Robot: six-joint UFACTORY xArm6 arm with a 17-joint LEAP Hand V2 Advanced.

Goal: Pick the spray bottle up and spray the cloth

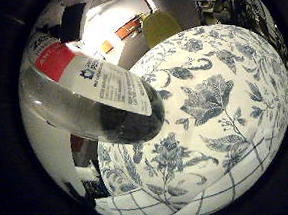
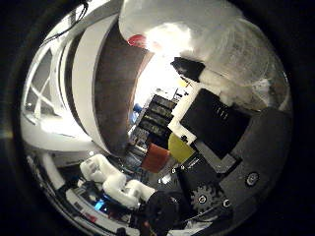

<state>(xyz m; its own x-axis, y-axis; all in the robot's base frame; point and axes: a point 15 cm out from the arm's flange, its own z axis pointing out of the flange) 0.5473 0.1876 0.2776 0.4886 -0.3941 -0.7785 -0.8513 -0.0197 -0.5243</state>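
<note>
Little-finger palm view: the spray bottle (image 1: 92, 101) is seen close over the floral cloth (image 1: 219, 103). Whether the hand (image 2: 216, 123) is closed round it cannot be told; a loose hold could let it slip.

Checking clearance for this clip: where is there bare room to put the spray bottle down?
The floral cloth lies bare across its whole patterned spread, out to its checked border. It is crowded at the palm, where the spray bottle overlaps the cloth's near edge, held in the robot hand.
</note>
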